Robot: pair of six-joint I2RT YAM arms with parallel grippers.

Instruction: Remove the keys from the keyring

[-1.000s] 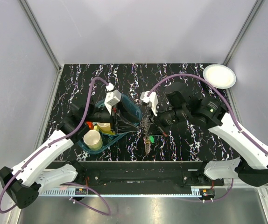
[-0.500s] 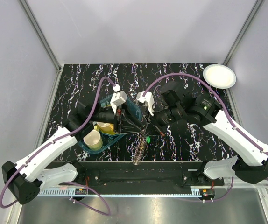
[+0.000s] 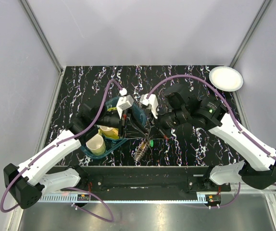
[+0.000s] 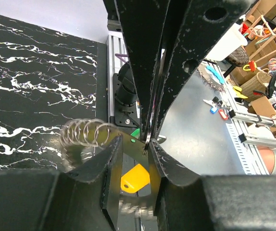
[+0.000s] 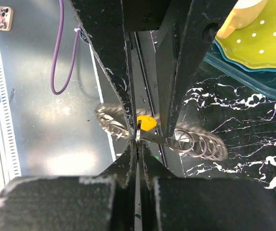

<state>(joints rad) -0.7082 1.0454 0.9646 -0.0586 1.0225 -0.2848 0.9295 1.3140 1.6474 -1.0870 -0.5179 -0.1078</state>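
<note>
While both arms meet over the near middle of the table (image 3: 191, 82), the keyring (image 3: 141, 150) hangs between them, off the surface, just right of the teal tray (image 5: 244, 74). Its floppy coiled loop droops toward the near edge. It's blurred in both wrist views, so I judge it is swinging.

Left gripper (image 4: 150, 137): part open, with a thin metal edge between its fingertips. Right gripper (image 5: 137, 139): clenched on a thin sliver of metal, from the opposite side. I read both slivers as part of the keyring bunch, but I can't tell whether either is ring wire or a key blade.

A green key head (image 3: 151, 143) sits right at the pinch point. A yellow tag (image 4: 135, 178) dangles just below the left fingers.

Step in hand, my call: the right gripper holds the keyring while the open left one lines up to grasp it. I see no key lying loose on the table, so the task looks early.

Once the left grips too, I'd need a small twist and pull apart. One side holds steady while the other slides the key round to the wire's open end. Risks: the thin metal slipping out of a pinch, and the swinging coil tugging the grip.
</note>
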